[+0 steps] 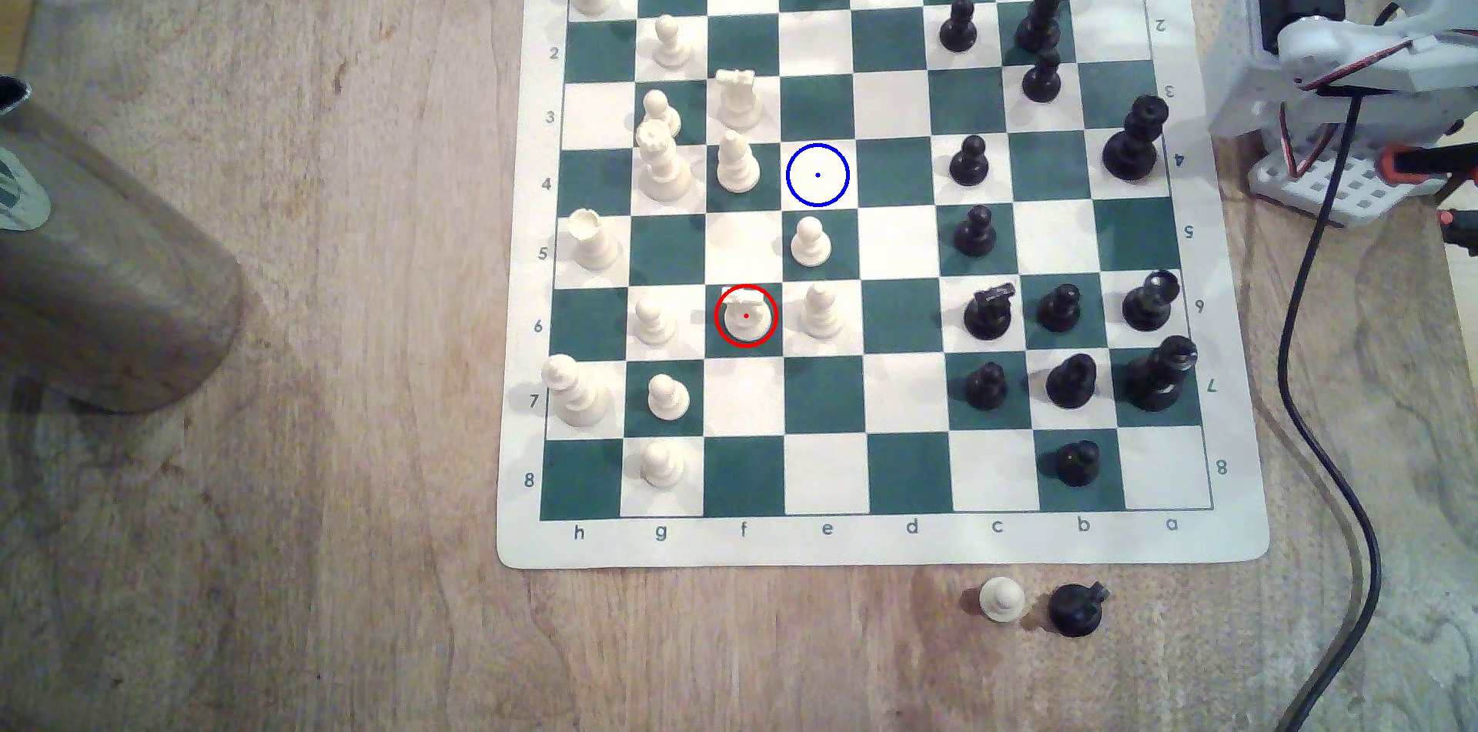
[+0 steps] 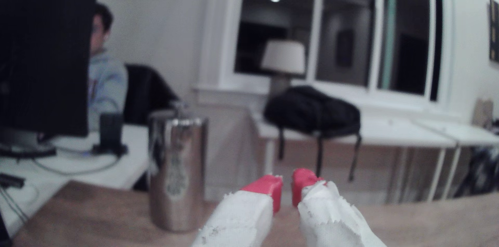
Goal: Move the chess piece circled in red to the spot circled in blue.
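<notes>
The chess piece (image 1: 745,316), a cream-white knight, stands upright inside the red ring on a green square, row 6, column f of the board (image 1: 880,540). The spot (image 1: 817,175) is a bare cream square ringed in blue, two rows up and one column toward the exterior view's right. My arm (image 1: 1360,21) is folded off the board's right edge, far from both. In the wrist view my gripper (image 2: 287,190) points level across the table at the room; its red, tape-wrapped fingertips (image 2: 270,190) stand nearly together with a thin gap and hold nothing.
Cream pawns (image 1: 811,242) (image 1: 821,312) stand close to the knight and below the spot; a cream bishop (image 1: 737,163) is beside the spot. A steel tumbler (image 1: 104,284) stands left of the board. A black cable (image 1: 1312,380) runs down the right. Two captured pieces (image 1: 1040,604) sit below the board.
</notes>
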